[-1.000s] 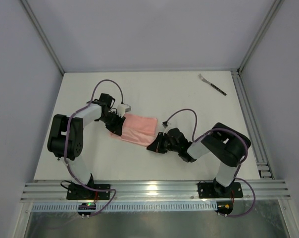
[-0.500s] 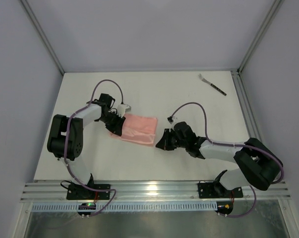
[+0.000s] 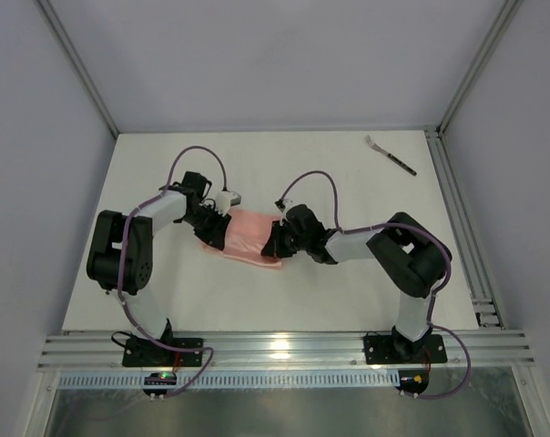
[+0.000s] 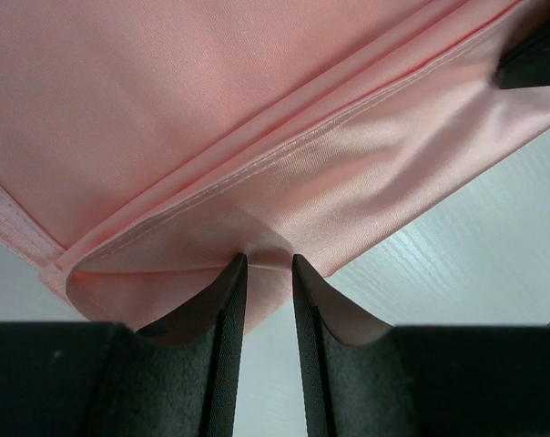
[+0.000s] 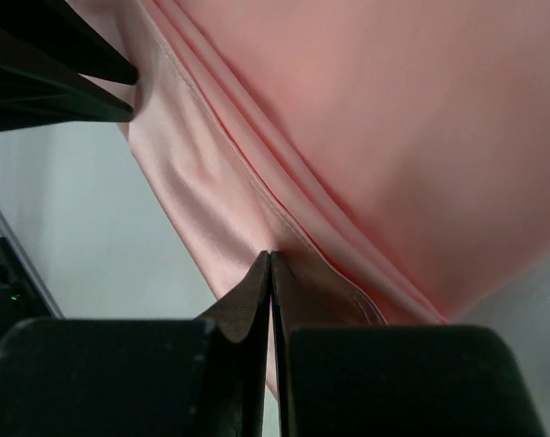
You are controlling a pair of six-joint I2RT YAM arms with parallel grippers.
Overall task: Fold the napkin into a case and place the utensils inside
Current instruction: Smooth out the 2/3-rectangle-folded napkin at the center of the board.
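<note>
White table (image 3: 330, 173), matte, faint wood grain close up; pale grey walls (image 3: 275, 64) on three sides; aluminium rails (image 3: 284, 350) along the near edge and up the 3 o'clock side.

Napkin (image 3: 243, 238) lies flat, folded into a narrow oblong, left of table centre, long axis running roughly 10 to 4 o'clock; fork (image 3: 391, 155) far off at the table's 1 o'clock corner, well apart from the cloth, untouched.

Left gripper (image 3: 215, 231) at the napkin's 9 o'clock end; fingers (image 4: 228, 309) a narrow slot apart, opening, no hem between them, tips resting on the cloth, so not pinching the napkin.

Right gripper (image 3: 272, 244) at the napkin's 4 o'clock end; fingers (image 5: 248, 300) pressed fully together, tips against the lower folded layer; can't tell whether any cloth is nipped.

Versus half a second back: right gripper was on bare table off the napkin's 3 o'clock side, elbow flung out toward 4 o'clock; now it's over the cloth's end with the elbow pulled in; left arm, napkin and fork where they were.
</note>
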